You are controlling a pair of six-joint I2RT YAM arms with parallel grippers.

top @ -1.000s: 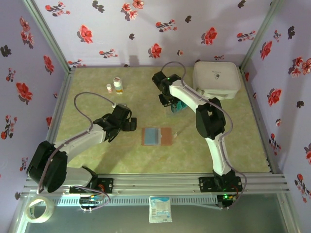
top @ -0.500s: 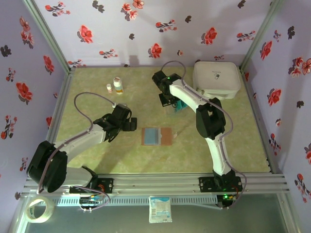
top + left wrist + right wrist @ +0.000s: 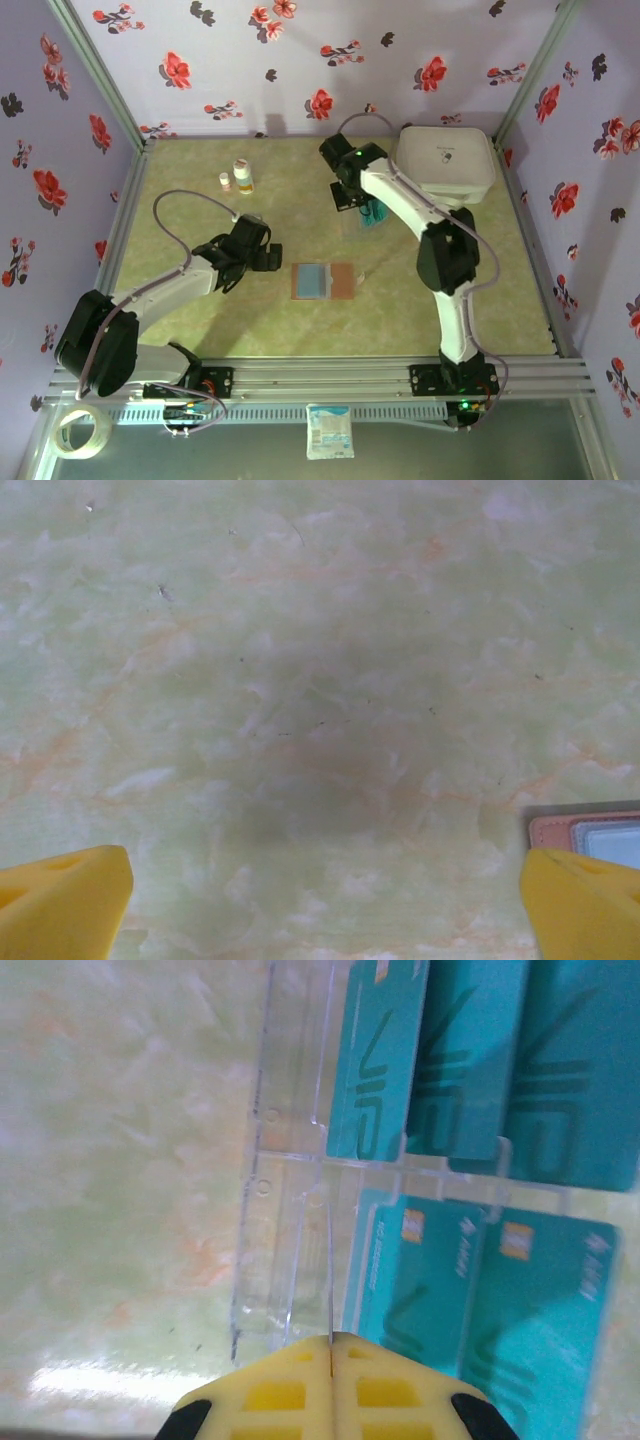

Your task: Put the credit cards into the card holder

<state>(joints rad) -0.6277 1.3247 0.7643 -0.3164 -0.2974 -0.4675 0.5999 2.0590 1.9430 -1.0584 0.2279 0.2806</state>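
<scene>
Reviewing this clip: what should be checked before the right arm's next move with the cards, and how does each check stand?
1. Card holder lying open, inside up: ok.
2. Right jaws shut over the credit cards in the clear rack: ok.
3. One card actually pinched: cannot tell; just a thin edge shows between the jaws.
4. Left jaws open, empty: ok.
5. Left jaws apart from the holder: ok.

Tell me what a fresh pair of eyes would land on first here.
The teal credit cards, overlapping in a clear plastic rack toward the far middle of the table, with the right pincer shut just above them. Then the card holder, lying open at the centre, and the left pincer wide open beside it over bare tabletop.
</scene>
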